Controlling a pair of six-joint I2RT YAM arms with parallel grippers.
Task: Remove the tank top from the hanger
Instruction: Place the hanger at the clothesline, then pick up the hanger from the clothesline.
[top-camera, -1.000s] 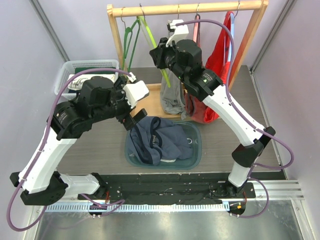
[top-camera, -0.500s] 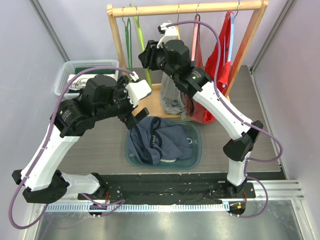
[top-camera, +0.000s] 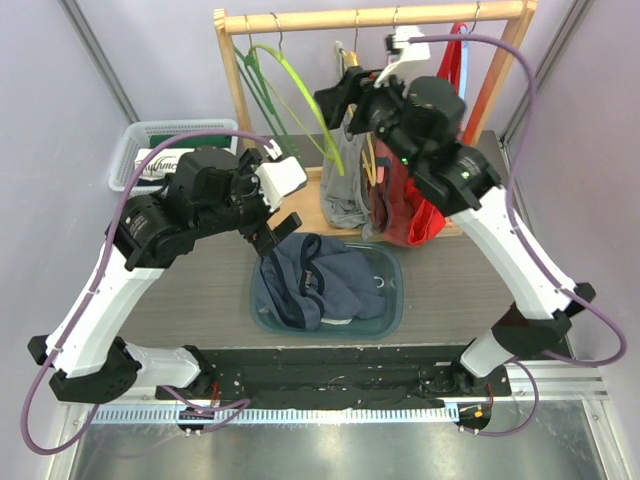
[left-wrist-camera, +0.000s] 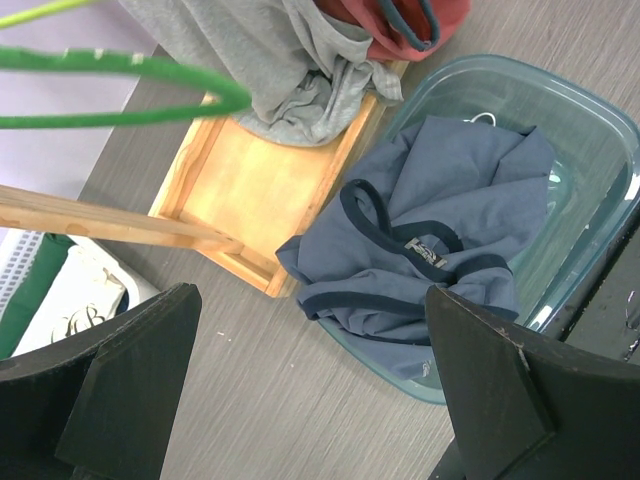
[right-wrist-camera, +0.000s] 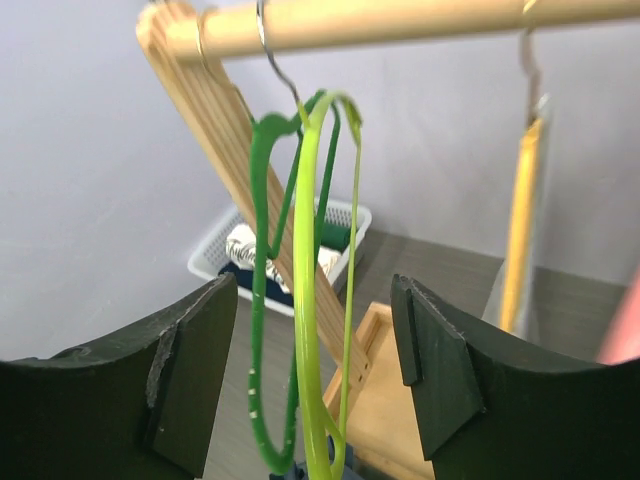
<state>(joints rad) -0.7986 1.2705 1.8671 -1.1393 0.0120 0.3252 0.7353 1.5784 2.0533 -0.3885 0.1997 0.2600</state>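
Observation:
The blue tank top (top-camera: 318, 285) (left-wrist-camera: 430, 230) lies crumpled in the teal bin (top-camera: 396, 318) (left-wrist-camera: 600, 110), off any hanger. The bare lime-green hanger (top-camera: 300, 90) (right-wrist-camera: 305, 300) hangs from the wooden rod (top-camera: 370, 17) (right-wrist-camera: 400, 20) beside a dark green hanger (top-camera: 262, 95) (right-wrist-camera: 258, 300). My right gripper (top-camera: 345, 95) (right-wrist-camera: 315, 370) is open just to the right of the lime hanger. Its jaws stand wide on either side and do not touch it. My left gripper (top-camera: 278, 232) (left-wrist-camera: 310, 390) hangs open above the bin's left edge, holding nothing.
A grey garment (top-camera: 345, 195) (left-wrist-camera: 270, 60) and red garments (top-camera: 410, 190) hang on the rack over its wooden base (left-wrist-camera: 260, 190). A yellow hanger (right-wrist-camera: 525, 220) hangs further right. A white basket (top-camera: 150, 150) (right-wrist-camera: 250, 250) with folded clothes stands at back left.
My right gripper has opened and let go of the lime hanger, which now swings on the rod. The right arm has drawn back to the right. The left arm has hardly moved.

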